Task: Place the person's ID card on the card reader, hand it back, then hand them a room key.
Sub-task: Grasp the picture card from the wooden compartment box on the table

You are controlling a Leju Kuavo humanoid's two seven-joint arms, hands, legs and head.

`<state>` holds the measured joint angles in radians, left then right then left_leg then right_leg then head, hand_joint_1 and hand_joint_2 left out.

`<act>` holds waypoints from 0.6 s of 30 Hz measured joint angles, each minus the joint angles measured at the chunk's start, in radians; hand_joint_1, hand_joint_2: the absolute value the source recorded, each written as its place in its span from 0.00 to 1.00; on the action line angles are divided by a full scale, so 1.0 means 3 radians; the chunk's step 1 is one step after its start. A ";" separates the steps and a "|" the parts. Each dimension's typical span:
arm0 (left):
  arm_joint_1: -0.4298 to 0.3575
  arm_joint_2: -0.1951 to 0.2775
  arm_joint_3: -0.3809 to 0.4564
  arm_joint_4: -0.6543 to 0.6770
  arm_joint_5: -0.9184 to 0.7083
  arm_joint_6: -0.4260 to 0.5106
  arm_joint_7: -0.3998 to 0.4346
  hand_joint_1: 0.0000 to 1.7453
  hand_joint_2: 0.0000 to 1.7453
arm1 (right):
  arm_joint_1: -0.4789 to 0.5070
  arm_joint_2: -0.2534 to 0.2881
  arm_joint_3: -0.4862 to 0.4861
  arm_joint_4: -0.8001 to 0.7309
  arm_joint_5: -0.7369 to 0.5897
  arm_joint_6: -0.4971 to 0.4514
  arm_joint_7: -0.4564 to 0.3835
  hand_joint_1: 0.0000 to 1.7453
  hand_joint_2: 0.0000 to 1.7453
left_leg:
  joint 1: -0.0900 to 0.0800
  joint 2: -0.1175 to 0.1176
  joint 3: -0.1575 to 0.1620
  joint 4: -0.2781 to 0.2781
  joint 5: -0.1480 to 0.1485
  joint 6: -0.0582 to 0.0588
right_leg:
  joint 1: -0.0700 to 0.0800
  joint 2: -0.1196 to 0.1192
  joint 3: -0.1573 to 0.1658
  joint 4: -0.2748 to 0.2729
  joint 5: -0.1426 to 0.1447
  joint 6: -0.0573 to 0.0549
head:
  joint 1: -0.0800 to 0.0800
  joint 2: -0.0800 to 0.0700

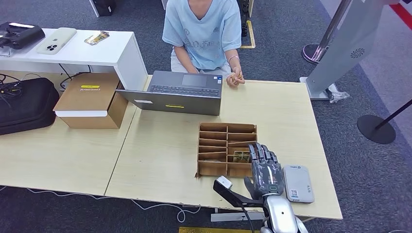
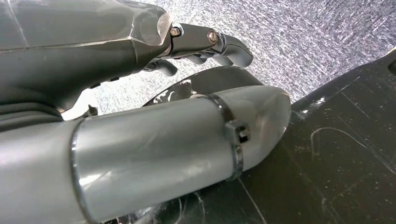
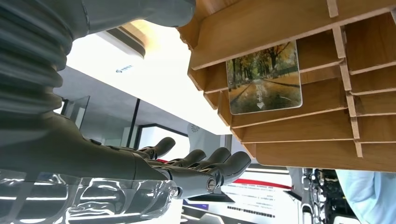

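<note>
Right hand [image 1: 265,167] empty, fingers spread over divider tray [image 1: 214,132] beside room key [image 1: 241,156]; risk: fingers snag slats. Left hand [image 2: 205,44] state unclear.

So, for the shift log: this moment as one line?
right hand: open, over wooden organizer | room key: in slot | card reader: bare
</note>
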<state>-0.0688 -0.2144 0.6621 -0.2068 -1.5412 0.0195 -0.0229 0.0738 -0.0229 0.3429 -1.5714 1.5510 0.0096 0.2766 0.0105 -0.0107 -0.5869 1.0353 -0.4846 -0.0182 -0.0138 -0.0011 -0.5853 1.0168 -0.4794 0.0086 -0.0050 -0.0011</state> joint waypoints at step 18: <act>-0.0020 0.0000 -0.0072 0.0000 0.0000 -0.0051 0.0003 0.00 0.00 | -0.0153 0.0001 0.0000 0.0134 0.0001 -0.0013 -0.0036 0.21 1.00 | 0.0000 0.0000 0.0000 0.0000 0.0000 0.0000 | 0.0000 0.0000 0.0000 0.0000 0.0000 0.0000 | 0.0000 0.0000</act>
<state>-0.0749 -0.2144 0.6407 -0.2068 -1.5412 0.0041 -0.0221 0.0278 -0.0225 0.3429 -1.5310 1.5512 0.0056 0.2657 0.0105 -0.0108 -0.5869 1.0353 -0.4846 -0.0182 -0.0138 -0.0011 -0.5853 1.0168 -0.4794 0.0086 -0.0050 -0.0011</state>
